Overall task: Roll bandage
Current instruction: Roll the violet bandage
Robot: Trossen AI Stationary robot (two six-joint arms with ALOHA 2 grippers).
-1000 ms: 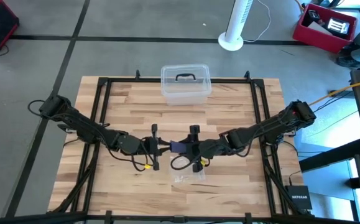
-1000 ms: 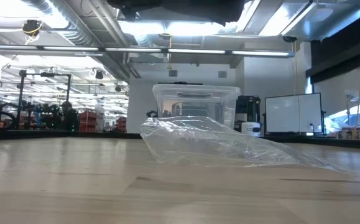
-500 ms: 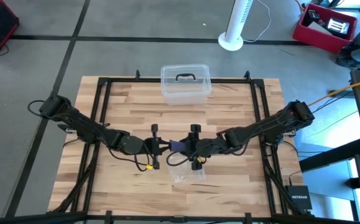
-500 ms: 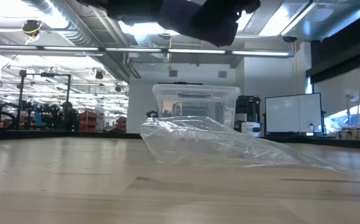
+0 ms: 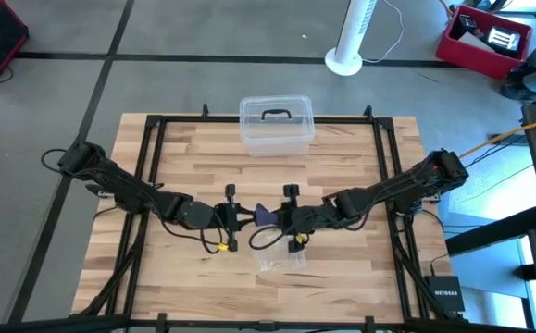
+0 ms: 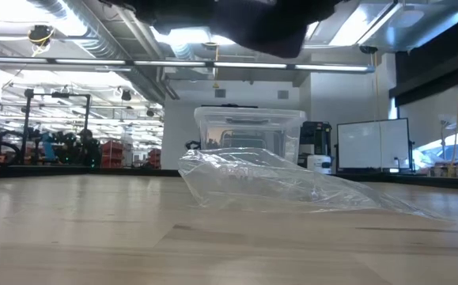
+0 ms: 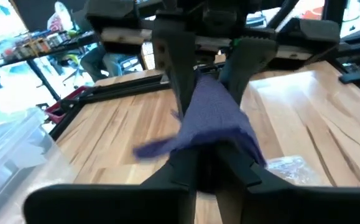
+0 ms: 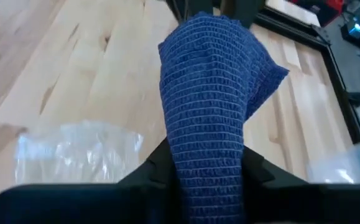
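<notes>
Above mid-surface, the blue-purple bandage [image 5: 265,215] is held between the left pincer [image 5: 246,217] and the right pincer [image 5: 280,218], whose fingers have just narrowed onto the fabric, so rolling seems to be under way.

Mid-frame in high view is crowded: both arms meet there around the bandage [image 5: 265,215], clear plastic bag [image 5: 280,261] just below them. Clear box [image 5: 277,124] blocks top-centre edge of the table [image 5: 360,162]. Left, right and lower board areas look open, bottom corners probably too.
</notes>
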